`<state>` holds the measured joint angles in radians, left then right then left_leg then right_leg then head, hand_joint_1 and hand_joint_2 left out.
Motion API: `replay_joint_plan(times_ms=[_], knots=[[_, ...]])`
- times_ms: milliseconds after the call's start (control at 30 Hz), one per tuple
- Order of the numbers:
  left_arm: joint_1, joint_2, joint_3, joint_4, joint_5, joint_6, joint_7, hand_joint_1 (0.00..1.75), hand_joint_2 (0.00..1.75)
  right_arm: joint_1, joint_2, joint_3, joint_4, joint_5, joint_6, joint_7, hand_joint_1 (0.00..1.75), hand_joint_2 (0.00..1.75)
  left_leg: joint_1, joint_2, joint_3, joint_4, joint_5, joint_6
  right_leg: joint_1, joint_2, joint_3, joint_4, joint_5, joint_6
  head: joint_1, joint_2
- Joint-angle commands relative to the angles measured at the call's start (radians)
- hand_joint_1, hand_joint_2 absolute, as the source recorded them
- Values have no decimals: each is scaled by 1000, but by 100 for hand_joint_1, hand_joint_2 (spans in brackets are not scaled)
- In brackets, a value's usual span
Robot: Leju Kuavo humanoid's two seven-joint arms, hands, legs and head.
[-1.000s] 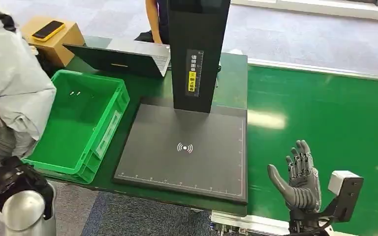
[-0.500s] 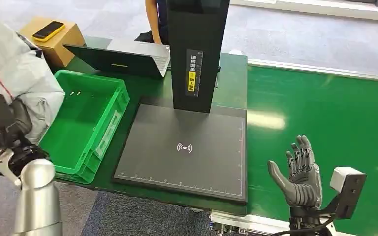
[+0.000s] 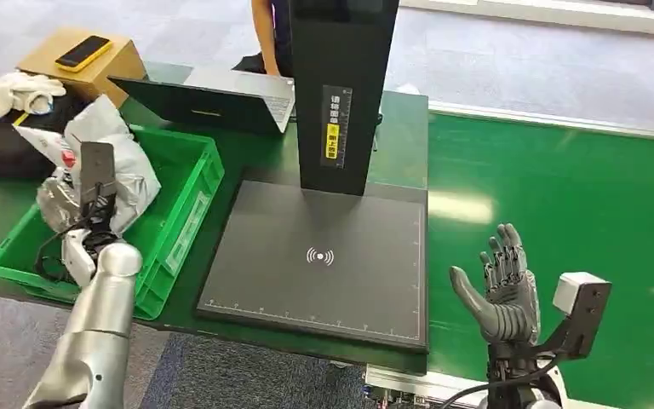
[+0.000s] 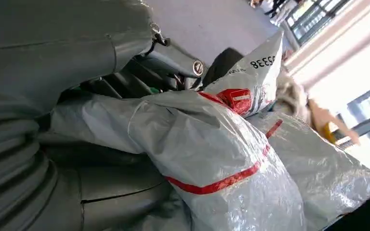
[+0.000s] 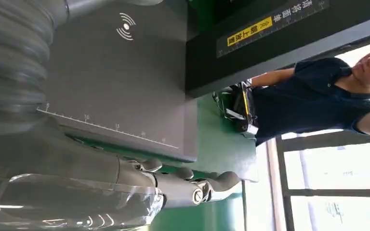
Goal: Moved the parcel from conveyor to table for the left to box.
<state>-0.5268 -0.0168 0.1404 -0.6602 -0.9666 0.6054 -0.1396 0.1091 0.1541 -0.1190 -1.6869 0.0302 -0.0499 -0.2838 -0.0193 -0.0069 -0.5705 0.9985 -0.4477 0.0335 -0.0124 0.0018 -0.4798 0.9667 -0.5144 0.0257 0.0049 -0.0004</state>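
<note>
The parcel (image 3: 109, 158) is a crumpled grey plastic mailer with red stripes and a red label. My left hand (image 3: 66, 213) grips it over the left part of the green crate (image 3: 183, 204). Up close, the left wrist view has the parcel (image 4: 212, 144) pressed against my left hand's dark fingers (image 4: 125, 82). My right hand (image 3: 502, 294) stands upright and open over the green conveyor belt (image 3: 579, 204), near its front edge and right of the scanner plate. Its fingers (image 5: 183, 185) hold nothing.
A dark scanner plate (image 3: 319, 256) with a black column (image 3: 341, 94) fills the table's middle. Behind the crate lie a laptop (image 3: 213, 98) and a cardboard box (image 3: 94, 68) with a phone on it. A person (image 3: 268, 34) stands at the far side. A black bag (image 3: 8, 141) lies at far left.
My left arm has swung the parcel away from the camera and down over the green crate. My right hand has shifted slightly to the left and stays open.
</note>
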Motion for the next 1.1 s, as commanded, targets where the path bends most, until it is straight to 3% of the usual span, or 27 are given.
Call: replay_joint_plan(times_ms=[33,233,333,367,433,533,567,600,700,767,900,967,1100], knots=[[-120,28,-77,324,-69,-119,126,0,175,-26,-53,32,93,-19,-13,-6,0,175,1,0,2,-1,0,-3,1,-1,2,-2,0,-1,-1,0],[-108,8,-59,264,-52,-138,88,0,175,-17,-60,31,87,-28,-16,-11,0,175,1,1,5,-3,0,-6,1,0,5,-3,1,-2,0,0],[-84,-28,-17,135,42,-83,-19,0,175,-12,-61,27,77,-32,-20,-10,0,175,1,-2,2,-1,1,-4,2,-2,2,-1,0,-1,0,0],[-48,-51,-7,4,128,-40,-101,0,175,-9,-60,25,71,-35,-26,-9,0,175,1,-2,1,0,1,-3,1,-3,1,0,0,-1,0,0],[22,-48,-70,-195,165,-74,-37,0,175,-1,-60,23,59,-36,-31,-9,0,175,1,-2,1,1,0,-2,1,-3,1,0,0,0,-1,0],[38,-45,-83,-234,185,-68,-33,0,175,0,-60,23,59,-37,-32,-8,0,175,1,0,2,0,0,-3,1,-1,2,0,-1,-1,0,0],[75,-60,-93,-362,322,4,-197,0,175,5,-58,20,55,-37,-37,-8,0,175,1,0,2,0,0,-3,1,-1,2,0,0,-1,0,0],[148,-62,-139,-580,396,31,-249,0,175,15,-55,15,47,-36,-43,-9,0,175,1,0,2,0,0,-4,1,-1,2,-1,-1,-1,0,0],[321,-36,-255,-1048,449,67,-249,0,175,41,-45,-1,29,-36,-48,-28,0,175,2,1,-1,2,-1,-3,2,0,-2,1,-1,-1,0,0],[418,-27,-314,-1194,478,75,-270,0,175,61,-31,-16,8,-38,-46,-35,0,175,2,3,-1,2,-2,-3,1,3,-2,1,-1,-1,0,0],[503,-4,-419,-1197,489,28,-248,0,175,99,-6,-42,-39,-33,-19,-42,0,175,0,1,2,-1,-3,-4,0,1,2,-2,-3,-1,0,0],[530,-9,-474,-1104,507,-176,-129,0,175,103,4,-48,-47,-34,7,-40,0,175,0,1,3,-1,-4,-4,0,1,3,-2,-3,-2,0,0],[564,-106,-524,-859,659,-330,-84,0,175,78,11,-33,-23,-49,11,-23,0,175,0,-1,6,-4,-2,-4,0,-1,5,-5,-1,-2,0,0]])
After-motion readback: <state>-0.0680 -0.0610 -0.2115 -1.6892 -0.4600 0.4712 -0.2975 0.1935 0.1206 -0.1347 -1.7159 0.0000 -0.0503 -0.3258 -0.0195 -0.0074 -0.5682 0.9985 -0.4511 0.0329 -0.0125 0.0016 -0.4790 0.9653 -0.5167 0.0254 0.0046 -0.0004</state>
